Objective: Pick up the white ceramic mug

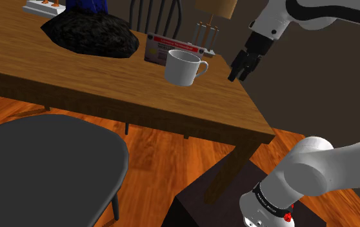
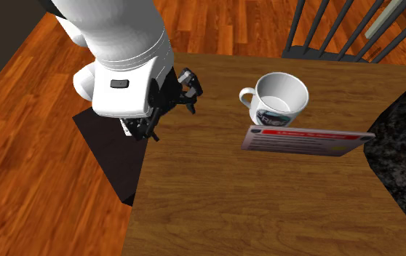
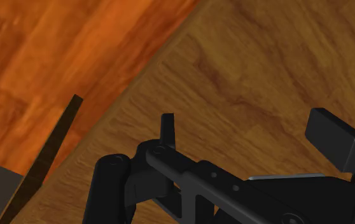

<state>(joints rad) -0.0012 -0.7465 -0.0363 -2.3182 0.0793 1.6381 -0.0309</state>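
1. Gripper [image 1: 238, 72] hung wide open and empty over the table [image 1: 108, 90] edge, near the mug [image 1: 182, 67].
2. Mug stood upright on the table, handle toward the gripper.
3. Card [image 1: 171, 50] stood just beside the mug, off that line; black lump [image 1: 91, 32] lay farther back.

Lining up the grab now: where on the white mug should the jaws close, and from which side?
Probably take the mug by its rim wall, from above, one jaw inside and one outside. It stands upright, mouth open. Its handle points toward the open gripper, and the card stands close behind it in the shoulder view, crowding a side grasp.
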